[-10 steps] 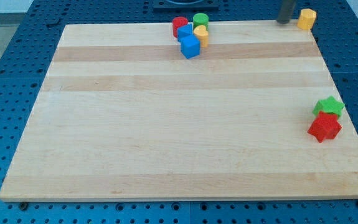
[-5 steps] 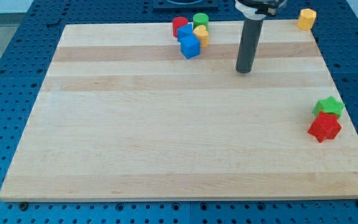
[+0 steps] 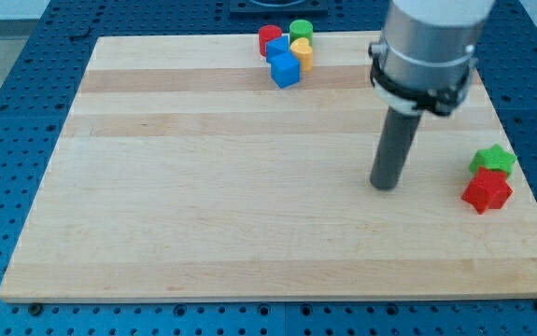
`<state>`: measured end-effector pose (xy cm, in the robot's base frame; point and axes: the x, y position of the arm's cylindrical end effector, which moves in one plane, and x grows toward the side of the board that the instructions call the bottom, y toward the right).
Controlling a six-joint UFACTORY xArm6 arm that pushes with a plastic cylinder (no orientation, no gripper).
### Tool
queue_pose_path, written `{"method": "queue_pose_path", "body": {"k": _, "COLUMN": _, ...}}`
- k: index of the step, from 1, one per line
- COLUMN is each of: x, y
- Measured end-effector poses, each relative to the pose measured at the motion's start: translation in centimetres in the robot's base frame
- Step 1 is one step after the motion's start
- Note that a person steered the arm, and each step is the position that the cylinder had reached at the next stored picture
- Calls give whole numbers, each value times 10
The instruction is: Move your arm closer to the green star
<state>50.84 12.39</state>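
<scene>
The green star point(image 3: 493, 160) lies near the board's right edge, touching the red star point(image 3: 487, 191) just below it. My tip point(image 3: 385, 185) rests on the board to the left of both stars, about a hundred pixels from the green star and slightly lower in the view. The rod rises from the tip to the grey arm body point(image 3: 430, 42) at the view's top.
A cluster sits at the board's top edge: a red block point(image 3: 269, 39), a green cylinder point(image 3: 301, 31), a yellow block point(image 3: 302, 52), a blue triangle and a blue cube point(image 3: 285, 67). The arm body hides the board's top right corner. The wooden board point(image 3: 203, 187) lies on a blue pegboard.
My tip has moved from the board's top right corner down the view, to the left of the stars. The arm now hides the yellow block at the top right. No block has moved.
</scene>
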Motion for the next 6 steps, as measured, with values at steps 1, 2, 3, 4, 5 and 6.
{"method": "queue_pose_path", "body": {"k": 1, "x": 47, "y": 33}}
{"method": "queue_pose_path", "body": {"k": 2, "x": 60, "y": 82}}
{"method": "queue_pose_path", "body": {"k": 3, "x": 57, "y": 142}}
{"method": "queue_pose_path", "body": {"k": 4, "x": 30, "y": 182}}
{"method": "queue_pose_path", "body": {"k": 5, "x": -14, "y": 192}}
{"method": "queue_pose_path", "body": {"k": 6, "x": -36, "y": 176}}
